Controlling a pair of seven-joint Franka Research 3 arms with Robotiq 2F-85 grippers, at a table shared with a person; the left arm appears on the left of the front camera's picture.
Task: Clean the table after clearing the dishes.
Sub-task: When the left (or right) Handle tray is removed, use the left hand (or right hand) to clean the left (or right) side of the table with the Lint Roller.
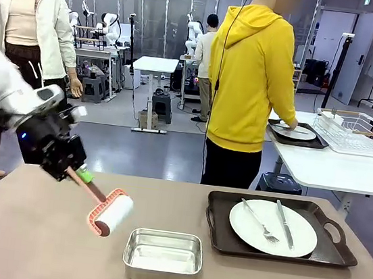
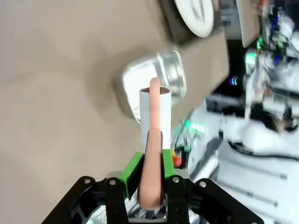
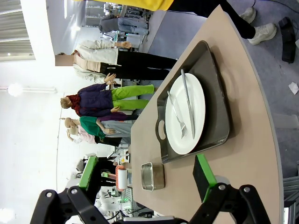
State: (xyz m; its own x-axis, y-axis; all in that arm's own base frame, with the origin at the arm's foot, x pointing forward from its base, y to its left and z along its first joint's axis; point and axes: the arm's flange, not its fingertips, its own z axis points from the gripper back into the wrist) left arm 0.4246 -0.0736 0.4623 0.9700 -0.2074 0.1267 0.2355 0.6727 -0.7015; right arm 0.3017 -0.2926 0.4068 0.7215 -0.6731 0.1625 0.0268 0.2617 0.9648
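At frame left, the left gripper [image 1: 77, 170], fingers clamped on a lint roller [image 1: 111, 213], hangs over the table [image 1: 24, 242]; lay the roll flat, clear of the steel pan [image 1: 162, 256] and the lower-right plate [image 1: 273, 228]. Right gripper [image 3: 145, 163] fingers wide.

The left arm [image 1: 2, 86] comes in over the left edge of the surface [image 1: 37, 244], with its wrist tipped down and toward the middle. The left end effector [image 1: 77, 169] hangs above the surface near that edge. Its green-padded fingers [image 2: 132, 169] are clamped on the pink handle of a lint roller [image 1: 111, 213], which slants down from it. The right end effector [image 3: 145, 172] is held off the surface with its wrist rolled sideways, its jaws spread wide and nothing between them.
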